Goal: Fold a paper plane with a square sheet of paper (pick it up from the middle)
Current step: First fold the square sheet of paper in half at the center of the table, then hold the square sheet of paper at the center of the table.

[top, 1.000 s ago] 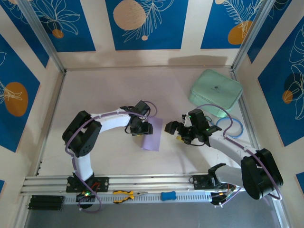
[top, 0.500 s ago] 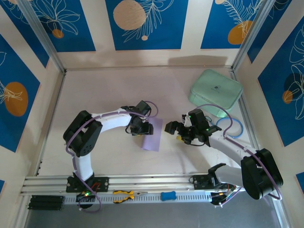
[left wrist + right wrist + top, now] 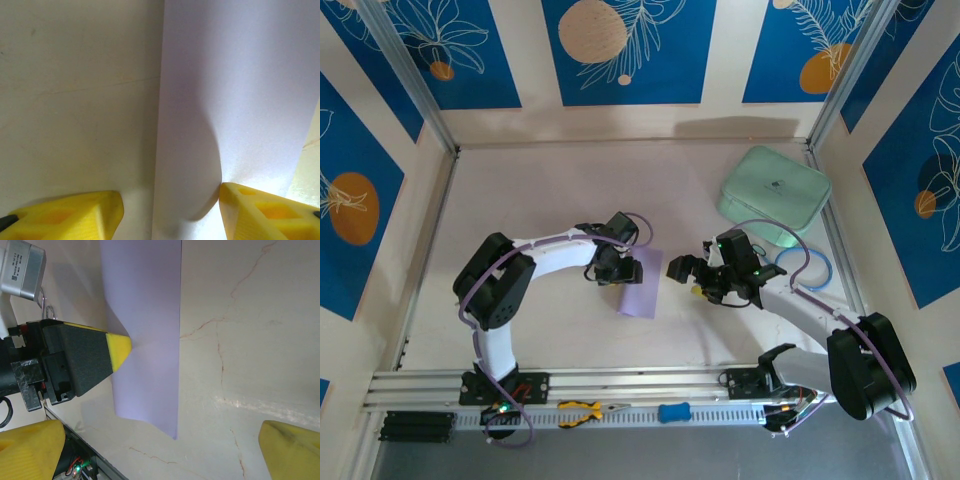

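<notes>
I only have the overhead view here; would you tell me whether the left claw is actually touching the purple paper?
Observer: Yes. The right wrist view shows one yellow fingertip of the left claw pressing on the paper, which dimples around it.
Operator: Thank you. Where is the other finger?
Observer: In the left wrist view the other finger sits over bare table, just off the paper's edge.
Operator: Is the right claw holding anything?
Observer: No. In its own view the right claw has its fingers wide apart, neither touching the paper.
</notes>
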Available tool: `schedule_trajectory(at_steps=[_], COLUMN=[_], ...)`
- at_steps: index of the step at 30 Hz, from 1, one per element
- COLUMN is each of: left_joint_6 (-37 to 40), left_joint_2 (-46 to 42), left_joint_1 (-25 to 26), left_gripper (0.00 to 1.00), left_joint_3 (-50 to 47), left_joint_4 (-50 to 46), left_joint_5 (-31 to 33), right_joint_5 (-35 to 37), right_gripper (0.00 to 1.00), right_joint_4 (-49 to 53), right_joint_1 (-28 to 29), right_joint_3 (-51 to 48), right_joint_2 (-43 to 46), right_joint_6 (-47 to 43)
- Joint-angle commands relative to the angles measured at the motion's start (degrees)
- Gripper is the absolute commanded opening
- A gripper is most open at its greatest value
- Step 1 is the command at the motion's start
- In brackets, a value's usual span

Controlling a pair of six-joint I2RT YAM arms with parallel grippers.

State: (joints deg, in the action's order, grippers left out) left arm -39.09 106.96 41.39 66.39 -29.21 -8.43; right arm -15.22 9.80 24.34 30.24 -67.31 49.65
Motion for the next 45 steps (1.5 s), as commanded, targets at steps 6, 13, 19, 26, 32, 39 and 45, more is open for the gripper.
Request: schedule_trajectory(at_steps=[6, 13, 19, 26, 32, 39, 45], left_joint_6=[0.05, -0.77, -0.64, -0.39, -0.20, 0.02, 0.16], left_joint_2=[5.25, 5.69, 5.87, 5.78, 5.85, 6.20, 6.33], left_joint_1=[-0.10, -0.13, -0.08, -0.07, -0.01, -0.02, 0.12], left_gripper=[0.62, 0.62, 0.62, 0.62, 0.62, 0.62, 0.62], left_joint_3=[-1.97, -2.07, -2.20, -2.45, -2.47, -2.33, -2.31], left_joint_4=[1.02, 1.00, 1.27, 1.98, 1.97, 2.14, 2.20], left_joint_5=[4.12, 4.36, 3.94, 3.33, 3.24, 2.90, 2.71], right_joint_5=[-0.64, -0.42, -2.31, -3.91, -3.23, 1.59, 2.82], right_gripper=[1.00, 1.00, 0.81, 0.41, 0.12, 0.04, 0.00], right_joint_4=[-0.22, -0.39, -3.25, -10.54, -14.51, -14.69, -15.89], right_joint_1=[0.54, 1.07, 1.60, 3.18, 5.94, 9.99, 10.64], right_joint_3=[-0.18, 0.00, -0.17, -0.20, 2.99, 7.40, 8.63], right_joint_2=[-0.67, -1.24, -2.26, -6.59, -13.64, -20.13, -23.50], right_joint_6=[0.60, 0.76, 0.81, 3.37, 5.35, 7.54, 8.37])
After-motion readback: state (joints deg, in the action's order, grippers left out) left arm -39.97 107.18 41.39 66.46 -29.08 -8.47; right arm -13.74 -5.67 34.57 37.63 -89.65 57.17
